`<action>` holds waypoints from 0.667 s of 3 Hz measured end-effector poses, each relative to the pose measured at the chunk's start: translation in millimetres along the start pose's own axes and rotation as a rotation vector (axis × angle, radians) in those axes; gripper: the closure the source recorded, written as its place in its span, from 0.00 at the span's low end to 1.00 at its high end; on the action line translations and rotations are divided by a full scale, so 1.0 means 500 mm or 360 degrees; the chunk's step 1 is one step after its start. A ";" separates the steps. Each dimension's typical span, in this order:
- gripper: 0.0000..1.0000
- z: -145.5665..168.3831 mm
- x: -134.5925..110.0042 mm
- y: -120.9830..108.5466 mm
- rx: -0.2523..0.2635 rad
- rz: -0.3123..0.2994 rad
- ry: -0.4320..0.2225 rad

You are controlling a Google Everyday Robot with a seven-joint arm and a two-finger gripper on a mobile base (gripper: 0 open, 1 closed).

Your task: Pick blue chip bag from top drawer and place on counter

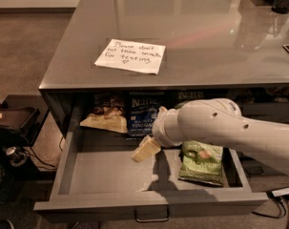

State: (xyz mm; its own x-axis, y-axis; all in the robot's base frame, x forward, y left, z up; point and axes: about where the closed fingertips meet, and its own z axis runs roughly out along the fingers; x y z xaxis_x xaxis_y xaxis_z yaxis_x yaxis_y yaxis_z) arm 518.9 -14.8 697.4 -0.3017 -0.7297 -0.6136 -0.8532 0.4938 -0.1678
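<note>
The top drawer (106, 175) stands pulled open under the counter (201, 37). The blue chip bag (142, 112), dark navy with white lettering, stands against the drawer's back, partly under the counter's edge. My gripper (145, 150) hangs over the drawer's middle, just in front of and slightly below the blue bag, at the end of my white arm (220, 128). It holds nothing that I can see. A white handwritten note (130, 56) lies on the counter.
A tan and brown snack bag (105, 116) lies at the drawer's back left. A green chip bag (202, 161) lies at the right, partly under my arm. Dark gear and cables (13, 128) sit on the floor to the left.
</note>
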 end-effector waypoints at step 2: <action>0.00 0.061 0.013 -0.059 0.0062 0.0009 0.0028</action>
State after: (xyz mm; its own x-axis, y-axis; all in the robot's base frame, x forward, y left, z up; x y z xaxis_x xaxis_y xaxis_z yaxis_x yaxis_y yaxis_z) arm 555.0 -19.7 674.8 -0.3141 -0.7349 -0.6011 -0.8344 0.5157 -0.1944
